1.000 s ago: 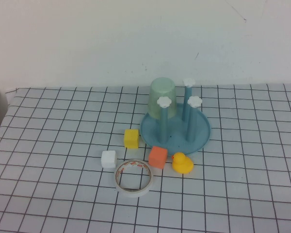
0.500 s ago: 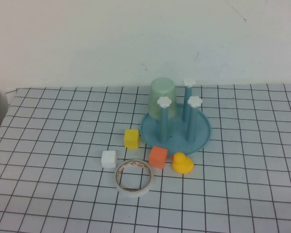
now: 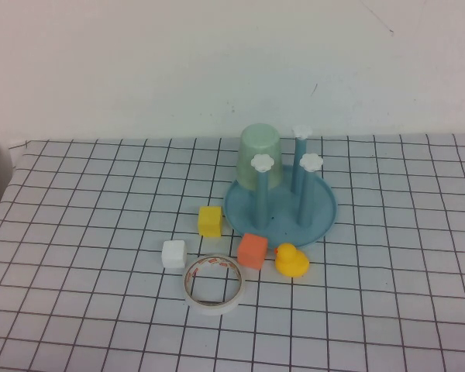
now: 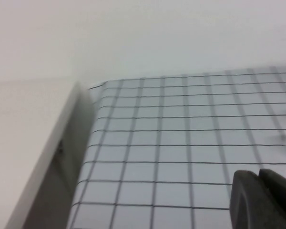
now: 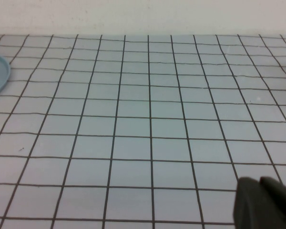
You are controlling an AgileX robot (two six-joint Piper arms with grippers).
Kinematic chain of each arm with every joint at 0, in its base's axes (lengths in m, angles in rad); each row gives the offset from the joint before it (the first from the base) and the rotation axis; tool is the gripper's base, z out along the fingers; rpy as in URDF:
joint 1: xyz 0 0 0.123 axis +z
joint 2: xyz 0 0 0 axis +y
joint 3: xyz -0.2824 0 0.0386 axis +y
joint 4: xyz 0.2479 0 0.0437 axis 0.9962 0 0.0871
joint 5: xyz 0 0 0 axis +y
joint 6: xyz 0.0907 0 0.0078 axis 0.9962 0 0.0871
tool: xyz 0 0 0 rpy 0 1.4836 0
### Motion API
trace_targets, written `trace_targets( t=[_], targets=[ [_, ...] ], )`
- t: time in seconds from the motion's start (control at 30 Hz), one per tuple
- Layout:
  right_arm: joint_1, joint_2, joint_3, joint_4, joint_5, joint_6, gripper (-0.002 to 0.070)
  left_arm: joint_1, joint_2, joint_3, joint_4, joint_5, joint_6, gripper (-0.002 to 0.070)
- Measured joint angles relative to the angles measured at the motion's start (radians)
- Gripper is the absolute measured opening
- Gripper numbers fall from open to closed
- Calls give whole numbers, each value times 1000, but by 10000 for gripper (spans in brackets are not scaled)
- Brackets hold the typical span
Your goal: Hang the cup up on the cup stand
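Observation:
The pale mint-green cup (image 3: 260, 157) sits upside down over the back-left peg of the blue cup stand (image 3: 280, 208), near the table's middle. Three other pegs with white flower caps stand bare. Neither arm shows in the high view. My left gripper (image 4: 258, 177) is shut and empty above the gridded table near its left edge. My right gripper (image 5: 260, 183) is shut and empty above bare grid, with the stand's rim (image 5: 0, 74) at the edge of its view.
In front of the stand lie a yellow block (image 3: 210, 221), an orange block (image 3: 253, 250), a white block (image 3: 173, 253), a yellow rubber duck (image 3: 291, 260) and a white tape roll (image 3: 214, 283). A white box (image 4: 24, 143) borders the table's left edge.

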Motion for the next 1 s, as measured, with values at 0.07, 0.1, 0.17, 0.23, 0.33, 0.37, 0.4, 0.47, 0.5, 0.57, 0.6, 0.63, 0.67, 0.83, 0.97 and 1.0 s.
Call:
trace_targets(
  t=[0.07,0.1,0.17,0.23,0.33,0.37,0.4,0.47,0.5,0.57,0.6,0.63,0.67,0.83,0.97,1.0],
  targets=[
    [0,0,0,0,2,0,0,57,0,22,-9,-27,0,-1],
    [0,0,0,0,2,0,0,76,0,34,-14,-37,1,-1],
    [0,0,0,0,2,0,0,89,0,51,-14,-47,13,-1],
    [0,0,0,0,2,0,0,89,0,68,-14,-55,39,-1],
    [0,0,0,0,2,0,0,85,0,73,-14,-58,59,-1],
    [0,0,0,0,2,0,0,85,0,73,-14,-58,60,-1],
    [0,0,0,0,2,0,0,85,0,73,-14,-52,63,-1],
    [0,0,0,0,2,0,0,85,0,73,-21,-29,95,-1],
    [0,0,0,0,2,0,0,85,0,73,-33,-21,112,-1],
    [0,0,0,0,2,0,0,82,0,73,-58,-13,140,-1],
    [0,0,0,0,2,0,0,78,0,73,-67,-8,148,-1],
    [0,0,0,0,2,0,0,69,0,73,-72,-4,158,-1],
    [0,0,0,0,2,0,0,58,0,73,-76,2,166,-1],
    [0,0,0,2,2,0,0,-11,0,73,-83,9,198,-1],
    [0,0,0,2,2,0,0,-20,0,73,-85,19,199,-1],
    [0,0,0,2,4,0,0,-20,0,73,-87,27,200,-1]
  ],
)
